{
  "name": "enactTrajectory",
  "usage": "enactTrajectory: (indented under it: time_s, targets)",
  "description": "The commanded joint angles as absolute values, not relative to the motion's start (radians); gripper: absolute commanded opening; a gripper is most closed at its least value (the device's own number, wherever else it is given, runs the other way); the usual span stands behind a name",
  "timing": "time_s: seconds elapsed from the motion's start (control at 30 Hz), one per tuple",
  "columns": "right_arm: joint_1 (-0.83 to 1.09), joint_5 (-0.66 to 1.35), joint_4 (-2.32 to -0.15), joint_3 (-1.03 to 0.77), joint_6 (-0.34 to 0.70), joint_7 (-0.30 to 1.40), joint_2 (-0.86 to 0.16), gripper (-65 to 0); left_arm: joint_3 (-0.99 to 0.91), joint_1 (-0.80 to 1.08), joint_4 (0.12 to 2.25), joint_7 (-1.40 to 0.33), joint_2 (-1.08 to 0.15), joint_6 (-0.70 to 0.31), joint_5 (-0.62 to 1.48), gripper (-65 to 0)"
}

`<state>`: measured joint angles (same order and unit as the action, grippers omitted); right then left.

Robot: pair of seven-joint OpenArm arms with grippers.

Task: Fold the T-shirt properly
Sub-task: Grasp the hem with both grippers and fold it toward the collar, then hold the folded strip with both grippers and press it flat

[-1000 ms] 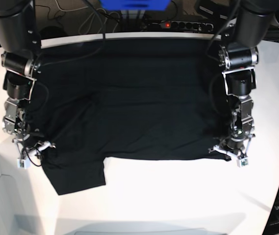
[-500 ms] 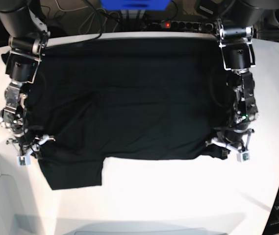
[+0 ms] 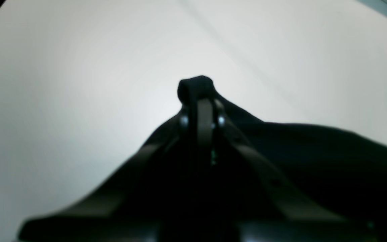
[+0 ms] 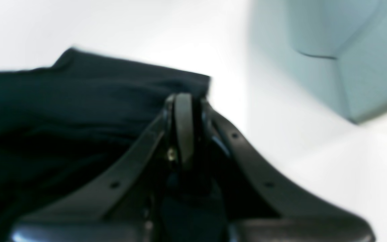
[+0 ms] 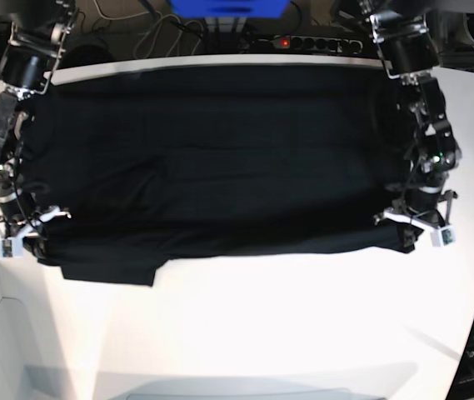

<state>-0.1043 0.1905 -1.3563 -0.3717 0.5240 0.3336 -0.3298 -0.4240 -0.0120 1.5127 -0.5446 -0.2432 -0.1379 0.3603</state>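
Observation:
The black T-shirt (image 5: 220, 158) lies spread across the white table (image 5: 303, 333), stretched taut between both arms. At the right of the base view my left gripper (image 5: 413, 227) is shut on the shirt's near right corner. In the left wrist view, a pinch of black cloth (image 3: 197, 85) bulges past the closed left gripper (image 3: 203, 102). My right gripper (image 5: 25, 232) at the left is shut on the near left part of the shirt. In the right wrist view the cloth (image 4: 62, 101) drapes left of the closed right gripper (image 4: 184, 102). A sleeve flap (image 5: 107, 267) hangs toward the front.
A power strip (image 5: 303, 42) with a red light, cables and a blue object (image 5: 228, 7) sit behind the table's far edge. A pale grey-blue panel (image 5: 3, 333) stands at the front left, also visible as a panel (image 4: 331, 50) in the right wrist view.
Both arms have swung outward and toward the back, still gripping the cloth. The shirt has been pulled wider and flatter, and its near edge and sleeve flap have shifted back and left.

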Motion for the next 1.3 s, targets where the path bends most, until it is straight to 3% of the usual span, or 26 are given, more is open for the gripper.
enactTrajectory:
  time_s: [0.0,0.1,0.5,0.77,1.27]
  targets:
    - [-0.104,0.206,-1.394,-0.394,0.542,0.3,-0.349,-65.0,-0.444,-0.007,1.557,-0.513,-0.257,-0.139,0.386,-65.0]
    - [-0.067,0.206,-1.415,-0.44,0.588,0.3,-0.344,-65.0,-0.483,0.039,1.606,-0.518,-0.257,-0.139,0.47,-65.0]
    - [0.166,0.206,-1.569,-0.504,0.593,0.294,-0.338,-65.0,-0.633,0.278,1.742,-0.581,-0.257,-0.139,0.697,-65.0]
    - [0.265,0.203,-1.613,-0.559,0.593,0.298,-0.303,-65.0,-0.667,0.394,1.713,-0.575,-0.255,-0.14,0.711,-65.0]
    - [0.372,0.197,-1.607,-0.542,0.593,0.3,-0.303,-65.0,-0.665,0.397,1.604,-0.579,-0.229,-0.142,0.711,-65.0]
